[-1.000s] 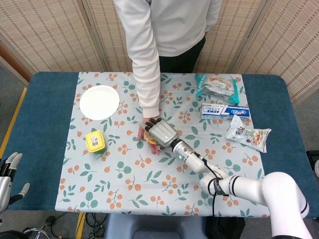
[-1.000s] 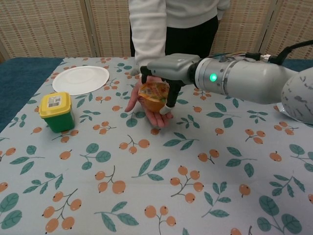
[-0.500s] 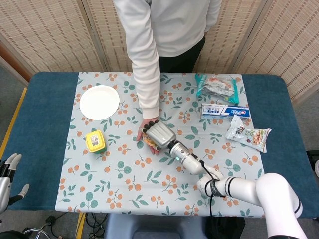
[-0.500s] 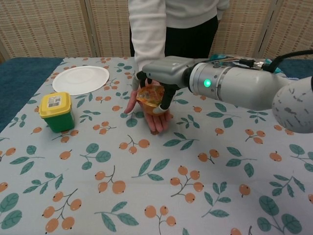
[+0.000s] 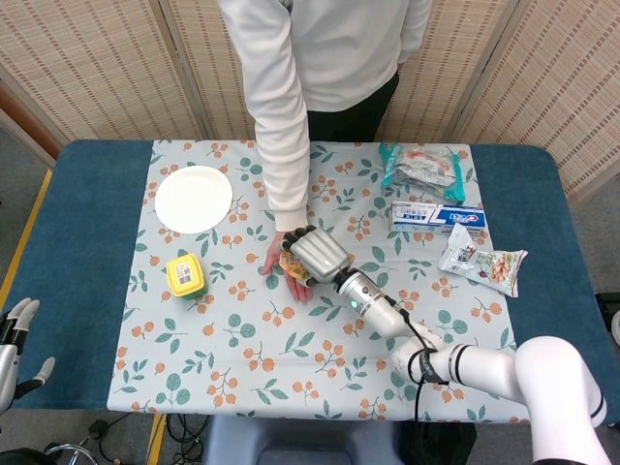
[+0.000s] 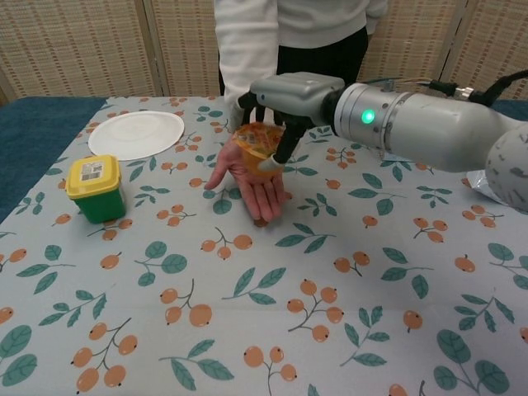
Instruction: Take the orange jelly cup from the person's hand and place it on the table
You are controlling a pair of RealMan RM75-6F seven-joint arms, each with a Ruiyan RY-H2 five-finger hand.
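Note:
The orange jelly cup [image 6: 256,149] is gripped in my right hand [image 6: 293,97], tilted and lifted a little above the person's open palm [image 6: 252,183]. From the head view the cup [image 5: 289,264] shows only as an orange edge left of my right hand [image 5: 318,253], which covers most of it. The person's palm [image 5: 287,269] lies flat on the cloth below. My left hand [image 5: 14,341] hangs at the bottom left corner, off the table, fingers apart and holding nothing.
A yellow-lidded green tub [image 5: 185,275] stands left of the palm, a white plate [image 5: 194,198] at the back left. Toothpaste box [image 5: 437,216], a teal packet [image 5: 422,165] and a snack bag [image 5: 481,263] lie at the right. The person [image 5: 325,58] stands behind the table.
My right hand has closed on the jelly cup and raised it off the person's palm, shifting slightly right. The palm now lies flat and open beneath. The left hand has barely moved.

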